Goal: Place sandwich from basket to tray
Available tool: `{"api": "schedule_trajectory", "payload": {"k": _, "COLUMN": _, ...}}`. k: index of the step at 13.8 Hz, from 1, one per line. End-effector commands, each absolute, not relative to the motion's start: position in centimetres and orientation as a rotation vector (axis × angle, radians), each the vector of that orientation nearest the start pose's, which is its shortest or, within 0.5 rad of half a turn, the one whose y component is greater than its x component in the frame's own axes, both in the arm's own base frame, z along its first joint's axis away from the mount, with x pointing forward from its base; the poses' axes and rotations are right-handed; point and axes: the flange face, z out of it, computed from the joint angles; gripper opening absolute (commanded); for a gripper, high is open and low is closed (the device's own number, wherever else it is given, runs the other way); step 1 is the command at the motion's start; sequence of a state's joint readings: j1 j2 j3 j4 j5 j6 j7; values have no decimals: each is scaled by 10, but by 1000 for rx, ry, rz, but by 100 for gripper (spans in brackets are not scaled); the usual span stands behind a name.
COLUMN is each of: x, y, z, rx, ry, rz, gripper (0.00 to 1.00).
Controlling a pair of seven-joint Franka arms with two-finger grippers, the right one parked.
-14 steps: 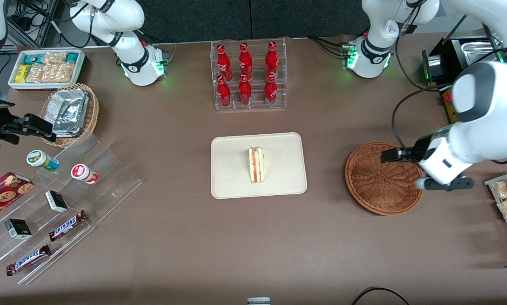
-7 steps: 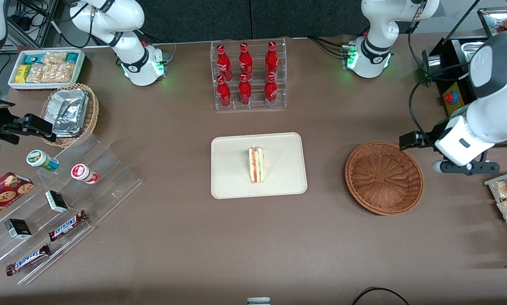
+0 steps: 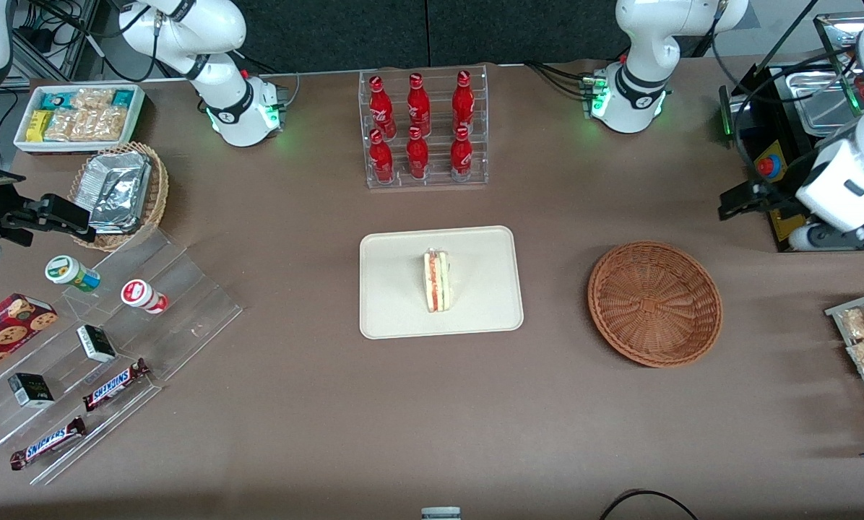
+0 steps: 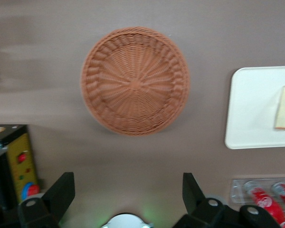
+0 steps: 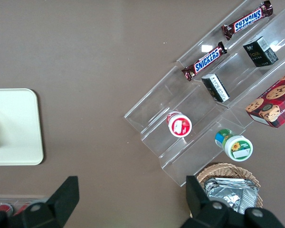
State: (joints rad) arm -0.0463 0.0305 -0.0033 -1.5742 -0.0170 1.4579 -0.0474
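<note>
Cream tray (image 3: 475, 318) holds sandwich (image 3: 437, 281), well apart from open end effector (image 4: 128, 192).

front view looks down over all; wrist views face down, sharing the tray (image 3: 389, 318).

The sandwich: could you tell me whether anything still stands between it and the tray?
Nothing does: the sandwich already lies on the tray. The basket is empty, and the gripper hangs open, holding nothing, toward the working arm's end of the table.
</note>
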Motion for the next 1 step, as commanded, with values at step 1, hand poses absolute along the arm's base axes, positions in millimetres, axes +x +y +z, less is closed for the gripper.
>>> {"api": "schedule_trajectory", "payload": {"k": 1, "x": 535, "y": -27, "z": 603, "rx": -3111, "ry": 80, "rz": 243, "gripper": 100}}
